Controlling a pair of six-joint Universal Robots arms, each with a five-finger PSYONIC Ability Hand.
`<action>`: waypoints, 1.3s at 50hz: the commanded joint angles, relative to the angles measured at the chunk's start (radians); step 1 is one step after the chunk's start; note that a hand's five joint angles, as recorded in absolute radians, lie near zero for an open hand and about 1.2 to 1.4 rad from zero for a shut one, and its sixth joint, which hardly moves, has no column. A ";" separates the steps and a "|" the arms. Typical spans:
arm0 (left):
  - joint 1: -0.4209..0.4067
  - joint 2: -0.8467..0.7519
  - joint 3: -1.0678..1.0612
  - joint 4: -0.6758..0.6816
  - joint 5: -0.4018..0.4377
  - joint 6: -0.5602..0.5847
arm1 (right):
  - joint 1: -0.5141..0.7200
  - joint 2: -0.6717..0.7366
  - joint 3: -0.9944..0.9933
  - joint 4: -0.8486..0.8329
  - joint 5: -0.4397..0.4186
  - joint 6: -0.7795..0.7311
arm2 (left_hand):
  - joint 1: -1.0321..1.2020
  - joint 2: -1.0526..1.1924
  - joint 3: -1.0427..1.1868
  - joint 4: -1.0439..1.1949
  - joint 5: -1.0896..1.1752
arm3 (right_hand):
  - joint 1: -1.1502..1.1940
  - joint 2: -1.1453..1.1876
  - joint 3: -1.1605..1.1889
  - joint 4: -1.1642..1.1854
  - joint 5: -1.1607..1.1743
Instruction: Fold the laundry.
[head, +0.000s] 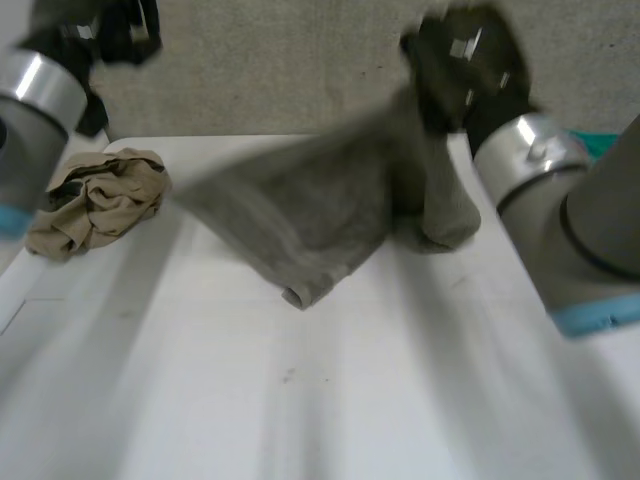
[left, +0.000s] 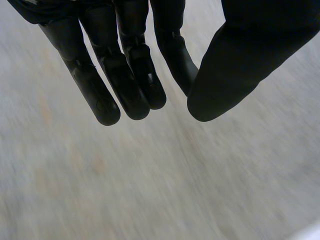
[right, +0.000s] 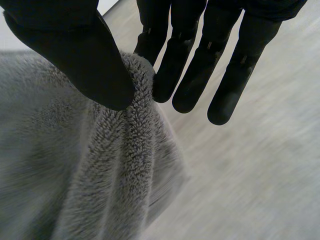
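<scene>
Towel (right hand pinching) near tan cloth.

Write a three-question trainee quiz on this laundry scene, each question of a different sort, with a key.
1. True or false: the left hand is nearly closed and holds nothing.
2. Fill in: the crumpled beige garment lies on the table at the robot's ____ side.
3. The right hand pinches, between thumb and fingers:
A) the beige garment
B) the grey cloth, lifted so that it hangs down toward the table
C) nothing

Key: 1 true; 2 left; 3 B.
</scene>
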 joint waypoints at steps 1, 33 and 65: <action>-0.015 0.053 -0.412 -0.104 0.154 0.019 | 0.042 0.060 0.164 0.172 -0.006 -0.082 | -0.203 -0.221 -0.215 -0.225 -0.168 | 0.259 0.219 0.206 0.198 0.229; -0.113 -0.082 -0.696 0.108 -0.030 -0.041 | 0.215 -0.051 0.027 0.279 0.084 0.125 | -1.004 -1.022 -1.015 -1.025 -0.968 | 0.259 0.219 0.206 0.198 0.229; 0.100 0.214 -0.641 -0.224 0.292 0.179 | -0.009 0.107 0.130 0.339 0.012 -0.214 | 0.218 0.200 0.207 0.197 0.253 | 0.259 0.219 0.206 0.198 0.229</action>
